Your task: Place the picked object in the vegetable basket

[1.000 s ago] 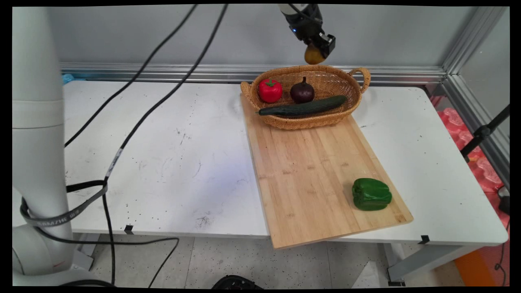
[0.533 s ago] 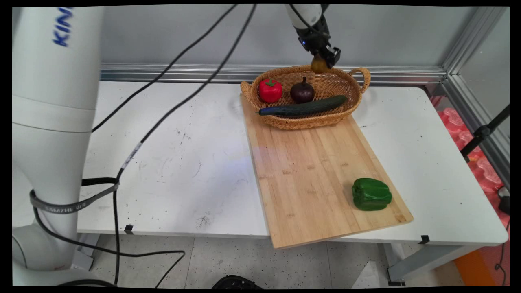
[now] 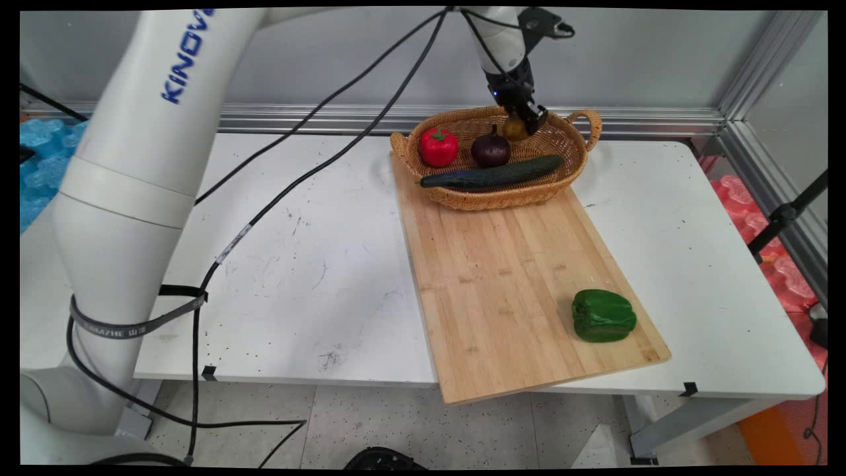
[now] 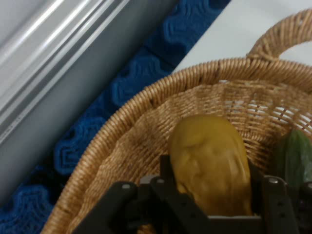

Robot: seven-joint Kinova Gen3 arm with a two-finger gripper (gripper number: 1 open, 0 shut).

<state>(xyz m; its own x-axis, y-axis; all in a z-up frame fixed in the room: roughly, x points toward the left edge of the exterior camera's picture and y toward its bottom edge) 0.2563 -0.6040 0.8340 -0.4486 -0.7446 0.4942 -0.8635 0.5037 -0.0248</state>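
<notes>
White bench (image 3: 317, 264) under a grey wall, bamboo board (image 3: 515, 291) laid across it; wicker basket (image 3: 562, 142) at the board's far end, with red pepper (image 3: 438, 146), dark onion (image 3: 490, 150) and cucumber (image 3: 492, 174) inside; pincer (image 3: 522, 122) down within the basket's far rim, clamped on a yellow-brown potato (image 4: 210, 163) (cucumber tip just beside it); green pepper (image 3: 603, 316) alone near the board's front corner, well apart.

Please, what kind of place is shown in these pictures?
Probably a robot lab test bench, not a kitchen: a white table fenced by aluminium framing, and a gripper holding a yellow-brown vegetable over a wicker basket on a wooden board.
</notes>
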